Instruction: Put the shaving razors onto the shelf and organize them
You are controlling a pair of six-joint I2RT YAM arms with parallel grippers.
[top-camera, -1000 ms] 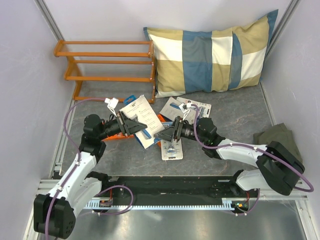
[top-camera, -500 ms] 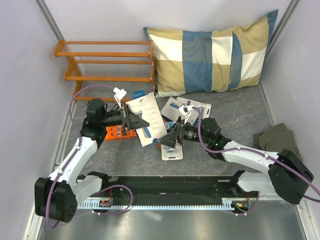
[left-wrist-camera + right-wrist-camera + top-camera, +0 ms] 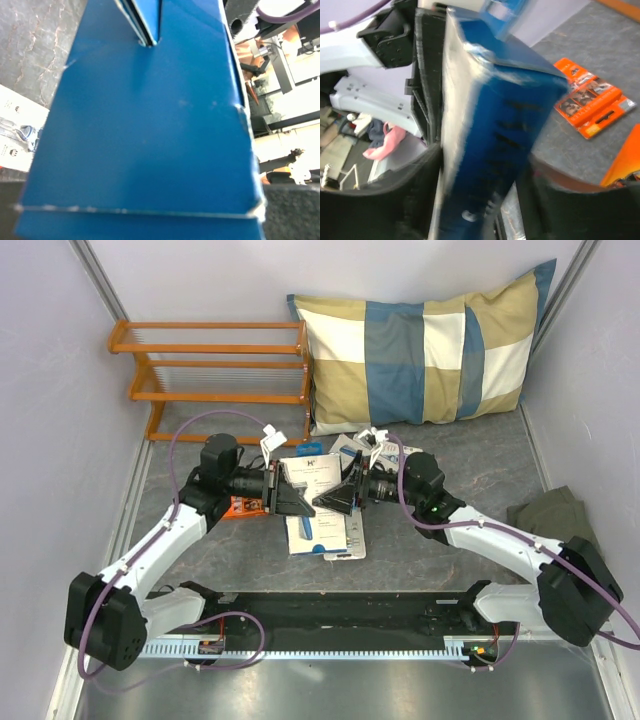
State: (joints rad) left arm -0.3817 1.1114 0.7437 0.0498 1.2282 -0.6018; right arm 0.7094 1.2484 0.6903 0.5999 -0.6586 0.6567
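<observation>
A white razor box (image 3: 312, 470) with blue sides hangs over the middle of the table, and my left gripper (image 3: 293, 495) is shut on it. Its blue side fills the left wrist view (image 3: 150, 125). My right gripper (image 3: 335, 497) faces the left one. In the right wrist view (image 3: 485, 195) its jaws stand open on either side of the box (image 3: 495, 125), with a gap on the right. An orange pack (image 3: 240, 506) lies under the left arm. More packs lie below (image 3: 345, 540) and behind (image 3: 385, 452) the grippers. The orange-brown shelf (image 3: 215, 365) stands far left and holds no packs.
A blue-and-beige checked pillow (image 3: 425, 350) leans on the back wall right of the shelf. A green cloth (image 3: 555, 515) lies at the right wall. Grey walls close in both sides. The right wrist view shows orange packs (image 3: 592, 107) on the table beyond the box.
My left gripper has carried the white box right, toward the table's middle. My right gripper has risen from the packs, and its jaws now straddle the box.
</observation>
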